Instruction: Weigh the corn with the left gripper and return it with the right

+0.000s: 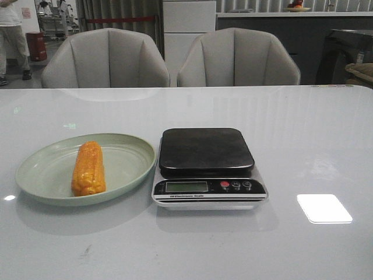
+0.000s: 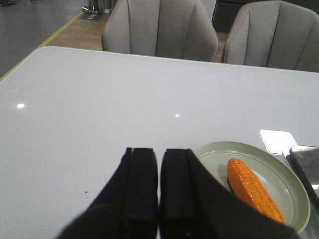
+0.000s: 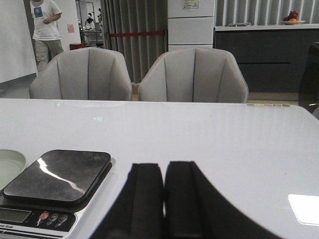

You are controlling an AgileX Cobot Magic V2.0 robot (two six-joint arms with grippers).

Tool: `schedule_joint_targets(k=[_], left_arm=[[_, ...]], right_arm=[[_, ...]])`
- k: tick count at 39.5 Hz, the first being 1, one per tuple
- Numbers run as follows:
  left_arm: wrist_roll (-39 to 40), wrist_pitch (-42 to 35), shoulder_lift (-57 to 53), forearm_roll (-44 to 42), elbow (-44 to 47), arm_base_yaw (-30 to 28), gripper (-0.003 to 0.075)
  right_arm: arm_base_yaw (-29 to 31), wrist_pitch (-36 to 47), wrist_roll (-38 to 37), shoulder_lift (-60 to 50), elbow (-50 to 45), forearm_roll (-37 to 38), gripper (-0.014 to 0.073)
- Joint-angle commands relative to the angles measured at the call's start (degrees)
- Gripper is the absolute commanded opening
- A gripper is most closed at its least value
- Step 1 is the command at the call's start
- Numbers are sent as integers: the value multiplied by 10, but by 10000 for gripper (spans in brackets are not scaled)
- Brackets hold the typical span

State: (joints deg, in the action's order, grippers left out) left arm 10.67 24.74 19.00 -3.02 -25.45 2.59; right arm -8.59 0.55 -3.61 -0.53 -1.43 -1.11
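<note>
An orange-yellow corn lies lengthwise on a pale green plate at the table's left. Right beside it stands a digital scale with a bare black platform. In the left wrist view the corn and plate sit off to one side of my left gripper, which is partly open and holds nothing. My right gripper is partly open too, empty, hovering over bare table beside the scale. Neither gripper shows in the front view.
The white glossy table stretches around plate and scale. Two grey chairs stand behind its far edge. A person stands at the back left of the room.
</note>
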Motion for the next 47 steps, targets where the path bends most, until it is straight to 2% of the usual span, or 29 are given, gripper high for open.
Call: schedule_joint_targets(k=[1,5,8,11,17,21,34,47], left_arm=[[1,-39,11,2,-18,8,123],[1,-39,25,-7,-19,9,132],[1,-40,40,-19,-20,22,169],[1,-41,57,-33,-25,47,252],[1,-41,95,-53,-34,86,466],[1,-41,127,-51,-44,99,543],[1,-51,299,20,-110,128,549],[28,-56,523,46,-206,201,541]], right_arm=[[3,47,7,-11,-6,6,165],[3,47,7,-11,-6,6,165],[3,47,7,-11,-6,6,165],[3,47,7,-11,-6,6,165],[3,47,7,-11,-6,6,165],[3,47,7,-11,-6,6,165],[3,47,7,-11,-6,6,165],[3,47,7,-11,-6,6,165]])
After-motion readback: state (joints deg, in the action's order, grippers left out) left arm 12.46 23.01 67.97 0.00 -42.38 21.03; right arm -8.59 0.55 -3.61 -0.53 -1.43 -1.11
